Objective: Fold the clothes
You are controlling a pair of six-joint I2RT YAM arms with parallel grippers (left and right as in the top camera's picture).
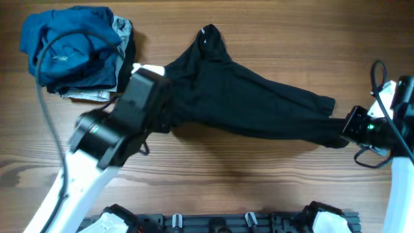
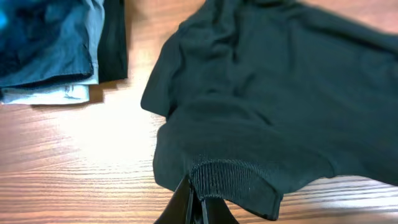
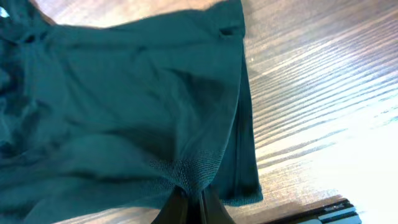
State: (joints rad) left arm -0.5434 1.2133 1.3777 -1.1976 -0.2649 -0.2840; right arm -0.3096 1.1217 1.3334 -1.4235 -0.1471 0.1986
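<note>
Overhead: black garment (image 1: 246, 97) is held between left gripper (image 2: 194, 190) and right gripper (image 3: 188, 194), both clamped on its edges; thin pinches could be lost if pulled harder.

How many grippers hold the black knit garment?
2. The left gripper pinches the black knit garment at its ribbed hem, left end; the right gripper pinches the right end.
</note>
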